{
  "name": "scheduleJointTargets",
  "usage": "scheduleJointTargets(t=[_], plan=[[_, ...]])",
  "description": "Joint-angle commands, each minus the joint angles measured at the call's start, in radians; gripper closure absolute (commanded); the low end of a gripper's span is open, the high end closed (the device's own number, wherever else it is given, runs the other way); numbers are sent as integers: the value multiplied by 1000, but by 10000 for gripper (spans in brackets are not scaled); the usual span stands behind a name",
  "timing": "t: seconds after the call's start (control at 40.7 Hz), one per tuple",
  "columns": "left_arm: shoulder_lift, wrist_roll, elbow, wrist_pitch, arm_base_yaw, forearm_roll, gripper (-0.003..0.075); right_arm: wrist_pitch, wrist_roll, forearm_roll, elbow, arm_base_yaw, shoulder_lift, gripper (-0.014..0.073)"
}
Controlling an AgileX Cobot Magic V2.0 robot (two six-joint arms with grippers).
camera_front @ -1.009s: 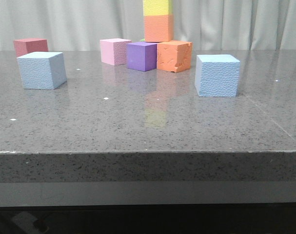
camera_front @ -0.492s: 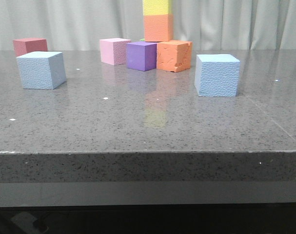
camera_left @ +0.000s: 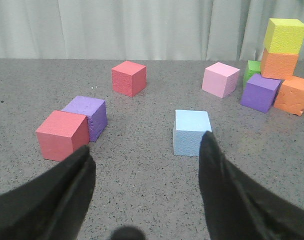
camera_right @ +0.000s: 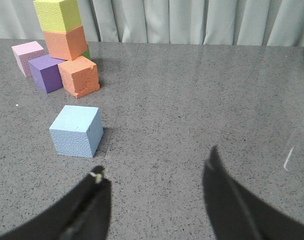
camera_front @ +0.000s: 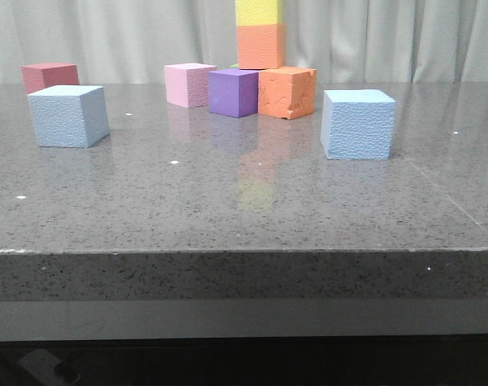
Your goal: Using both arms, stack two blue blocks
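While both arms hang back from the blocks, the scene reads as follows.

Surface: a grey speckled stone surface (camera_front: 252,201) with a pale curtain (camera_front: 131,32) behind it.
Left blue block: the left blue block (camera_front: 68,116) sits flat on the surface at the robot's left, apart from everything else; in the left wrist view it (camera_left: 192,132) lies just ahead of the fingertips, nearer one of them.
Right blue block: the right blue block (camera_front: 358,124) rests on the surface at the robot's right, well apart from the left one; the right wrist view shows it (camera_right: 76,131) ahead of the fingertips and off to one side.
Left pincer: the left pincer (camera_left: 144,150) is spread wide, holding nothing, its fingers (camera_left: 212,155) clear of the block.
Right pincer: the right pincer (camera_right: 154,177) is likewise spread wide and holds nothing.
Stack: a yellow cube (camera_front: 260,11) on an orange cube (camera_front: 261,46), standing on lower cubes that include a chipped orange cube (camera_front: 288,92).
Neighbours: a purple cube (camera_front: 233,92) and a pink cube (camera_front: 190,84) beside the stack; a red cube (camera_front: 49,75) behind the left blue block.
Left wrist view extras: another red cube (camera_left: 62,135) touching another purple cube (camera_left: 88,116).
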Motion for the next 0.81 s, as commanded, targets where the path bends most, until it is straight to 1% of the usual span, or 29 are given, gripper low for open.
scheduleJointTargets(t=[0.0,0.467,0.615,0.689,0.787], plan=[[16,-3,-28,-87,-9,6,229,-70,-9,2,-29,-6,15,92],[16,-3,-28,-88,-9,6,229,-87,-9,10,-31,-6,17,92],[16,-3,-28,-88,-9,6,229,-34,-12,63,-82,-6,62,90],[16,-3,-28,-88,-9,6,229,29,-57,107,-133,-6,117,89],[16,-3,-28,-88,-9,6,229,99,-181,200,-190,-6,196,89]])
